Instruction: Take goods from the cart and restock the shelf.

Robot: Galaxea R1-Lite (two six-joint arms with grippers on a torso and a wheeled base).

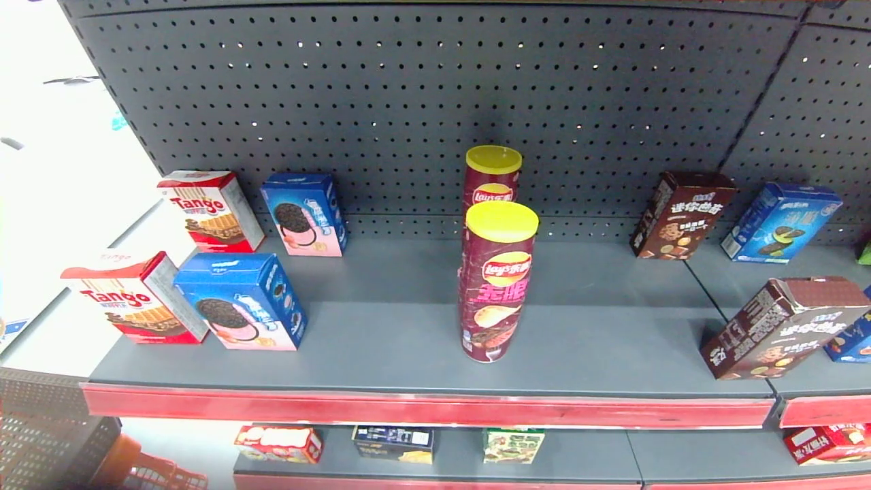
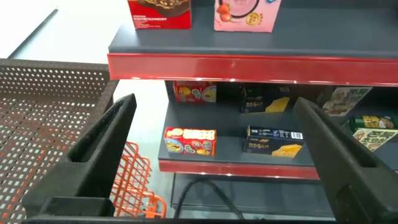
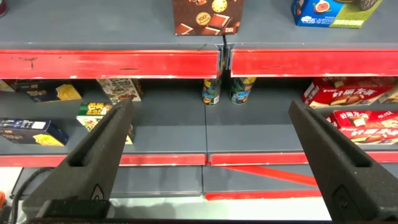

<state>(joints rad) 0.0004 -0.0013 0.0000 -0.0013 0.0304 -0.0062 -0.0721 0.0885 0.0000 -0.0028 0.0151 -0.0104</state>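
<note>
- The left gripper (image 2: pixel 214 101) is spread wide with nothing between its fingers. It sits low in front of the lower tiers, with the cart (image 2: pixel 43 106) just beside it.
- The right gripper (image 3: pixel 211 104) is also fully spread and holds nothing. It faces the lower tiers, below the red front edge of the shelf (image 3: pixel 112 63).
- In the head view, the cart (image 1: pixel 41 415) shows as dark mesh at the lower left, with an orange basket (image 1: pixel 156 469) next to it.
- The shelf (image 1: pixel 599 340) is grey with a pegboard back.
- The front can (image 1: pixel 497 282) stands upright in the middle of the shelf, and the rear can (image 1: pixel 492 173) stands right behind it near the pegboard.
- On the left there are two rows: a red box (image 1: pixel 133 296) touching a blue box (image 1: pixel 241 299) in front, and a second red box (image 1: pixel 211 209) and second blue box (image 1: pixel 306 212) behind them.
- On the right, a brown box (image 1: pixel 682 214) stands at the back and another brown box (image 1: pixel 782 325) stands near the front edge.
- A far blue box (image 1: pixel 781 221) stands on the next section.
- Small boxes (image 1: pixel 393 442) sit on the tier below.
</note>
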